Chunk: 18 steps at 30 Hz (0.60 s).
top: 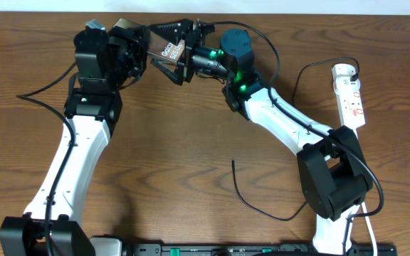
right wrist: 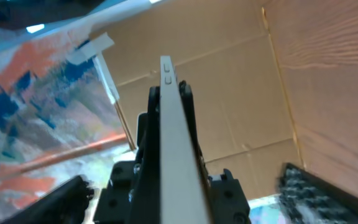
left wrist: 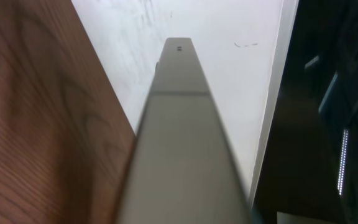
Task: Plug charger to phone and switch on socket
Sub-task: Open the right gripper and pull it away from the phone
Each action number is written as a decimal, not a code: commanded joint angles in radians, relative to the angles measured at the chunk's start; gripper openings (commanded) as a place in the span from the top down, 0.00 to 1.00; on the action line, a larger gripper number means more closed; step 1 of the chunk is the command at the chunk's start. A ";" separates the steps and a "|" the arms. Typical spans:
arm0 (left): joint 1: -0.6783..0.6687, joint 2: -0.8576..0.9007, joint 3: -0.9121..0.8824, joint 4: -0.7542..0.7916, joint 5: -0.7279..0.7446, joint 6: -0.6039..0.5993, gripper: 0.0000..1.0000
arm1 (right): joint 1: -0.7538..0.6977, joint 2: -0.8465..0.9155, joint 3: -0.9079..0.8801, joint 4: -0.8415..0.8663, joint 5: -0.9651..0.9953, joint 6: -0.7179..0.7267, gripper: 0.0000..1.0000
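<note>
The phone [top: 171,50], a brown slab with white "Galaxy" lettering, is held above the table's back edge by my left gripper. My left gripper [top: 139,48] meets it from the left; in the left wrist view the phone's grey edge [left wrist: 179,143] fills the middle and hides the fingers. My right gripper [top: 164,52] comes from the right; its black fingers [right wrist: 168,130] are open on either side of the phone [right wrist: 166,81]. The charger's thin black cable [top: 242,193] lies loose on the table, its tip [top: 233,163] free. The white socket strip [top: 350,96] lies at the far right.
The charger cable loops from the table's front up toward the top end of the socket strip. The strip's white cord [top: 370,227] runs down past the right arm's base. A black bar [top: 262,249] lines the front edge. Cardboard [right wrist: 229,93] stands beyond the table's left side.
</note>
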 commanded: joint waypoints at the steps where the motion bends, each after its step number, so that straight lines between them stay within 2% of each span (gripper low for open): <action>1: 0.032 -0.011 0.003 0.017 0.044 0.030 0.93 | 0.002 -0.008 0.022 0.001 -0.001 -0.013 0.01; 6: 0.117 -0.011 0.003 0.017 0.110 0.037 0.93 | -0.018 -0.008 0.022 0.001 -0.020 -0.014 0.01; 10: 0.229 -0.011 0.003 0.018 0.229 0.044 0.93 | -0.044 -0.008 0.022 0.000 -0.043 -0.032 0.01; 13: 0.319 -0.011 0.003 0.018 0.362 0.044 0.93 | -0.064 -0.008 0.022 0.000 -0.044 -0.095 0.01; 18: 0.454 -0.011 0.003 0.027 0.613 0.080 0.93 | -0.112 -0.008 0.022 -0.019 -0.090 -0.341 0.01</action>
